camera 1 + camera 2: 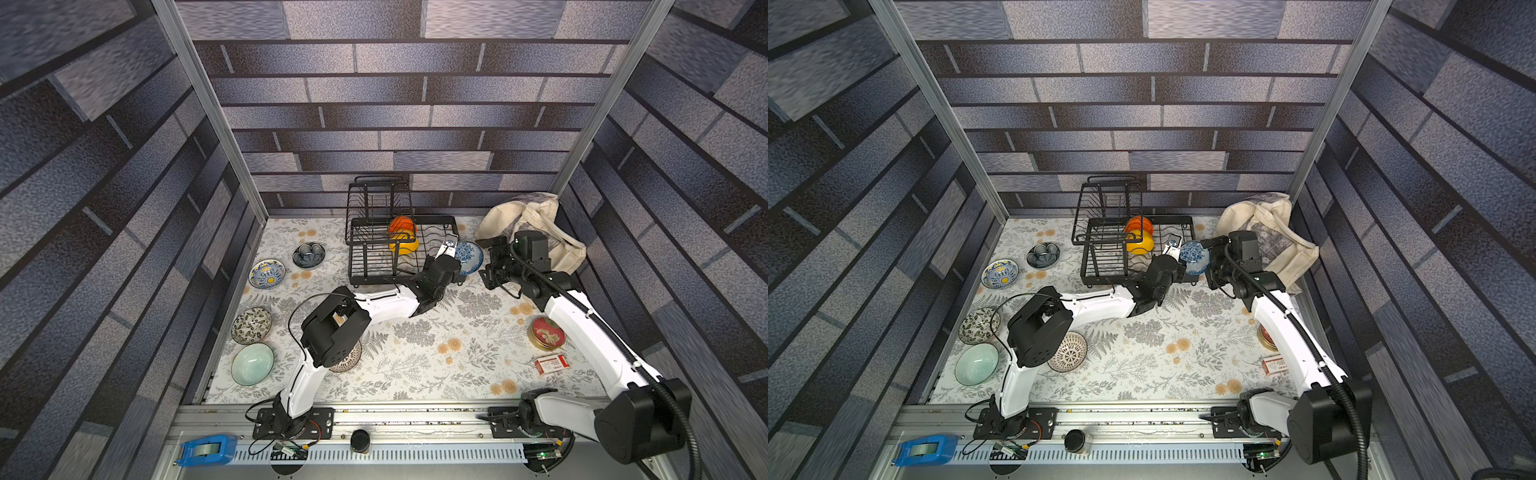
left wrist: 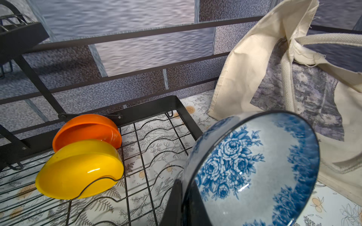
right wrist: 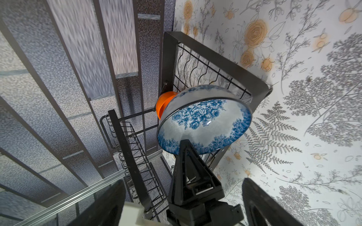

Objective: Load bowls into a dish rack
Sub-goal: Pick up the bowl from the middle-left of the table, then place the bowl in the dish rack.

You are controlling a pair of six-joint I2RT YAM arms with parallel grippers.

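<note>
The left gripper (image 1: 450,246) is clamped on the rim of the blue-and-white floral ceramic bowl (image 2: 254,166), one black finger (image 2: 174,203) pressed against the inside of the bowl. It holds the bowl clear of the table and tipped nearly on edge. I judge this tilt to be deliberate: the glossy orange bowl (image 2: 86,129) and the glossy yellow bowl (image 2: 78,168) already stand on edge between the curved dividers of the black wire dish rack (image 2: 148,107), and a bowl has to arrive at the same angle to drop into a free slot. The floral bowl is not in the rack yet: in both top views it hangs at the rack's end nearest the cream cloth tote bag (image 1: 536,224), just past the end rim, with several empty dividers between it and the yellow bowl. The right gripper (image 1: 489,262) faces the bowl's open side from just beside it, its jaws spread wide and holding nothing. Its wrist view shows the bowl straight ahead, beyond its own fingertips and not between them. The other bowls wait well apart, on the far side of the floral table cover (image 1: 436,365), so this bowl is probably the third to go in, and it needs to move sideways over the rim before it is lowered
</note>
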